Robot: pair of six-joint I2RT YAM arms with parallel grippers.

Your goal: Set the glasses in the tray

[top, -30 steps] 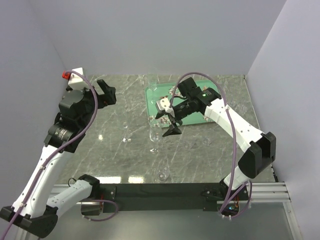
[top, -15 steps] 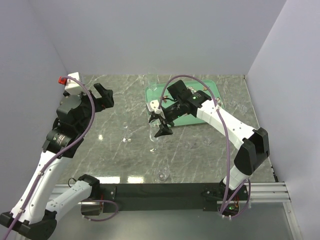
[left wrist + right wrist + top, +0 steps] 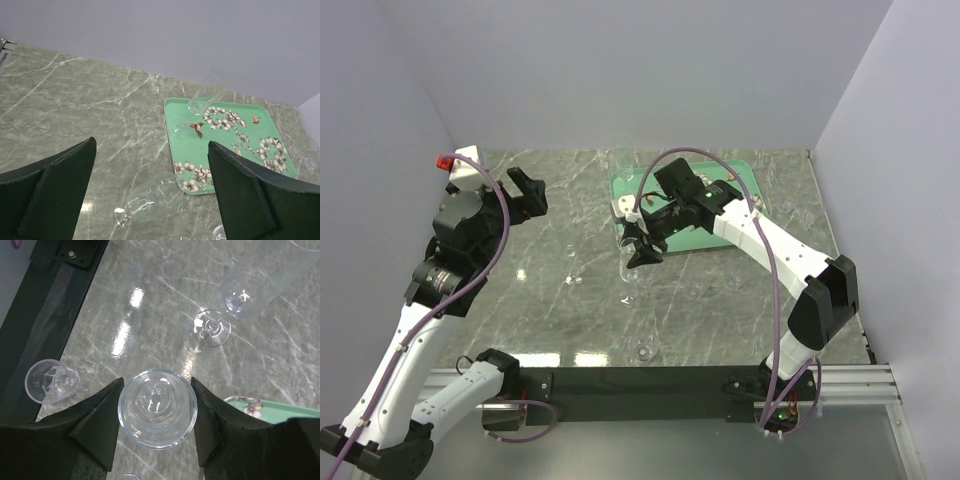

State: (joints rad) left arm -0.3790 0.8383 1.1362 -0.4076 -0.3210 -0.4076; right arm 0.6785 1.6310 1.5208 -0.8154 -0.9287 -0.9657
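From above, the right claw (image 3: pixel 642 246) hangs just off the near-left corner of the teal tray (image 3: pixel 620 212). The left claw (image 3: pixel 525 190), spread wide and empty, sits well apart to its left, with a clear stemmed glass on the marble table between them.

The left wrist view alone shows the tray's flower-and-bird print, a tall flute (image 3: pixel 210 92) with its foot at the left rim, and a short glass (image 3: pixel 150 197) ahead of that claw.

Straight down from the right wrist, its fingers (image 3: pixel 102 425) flank a clear glass (image 3: pixel 157 407) with no visible gap; whether they press it cannot be told. A small tumbler (image 3: pixel 50 382) stands aside by the black rail (image 3: pixel 50 300)
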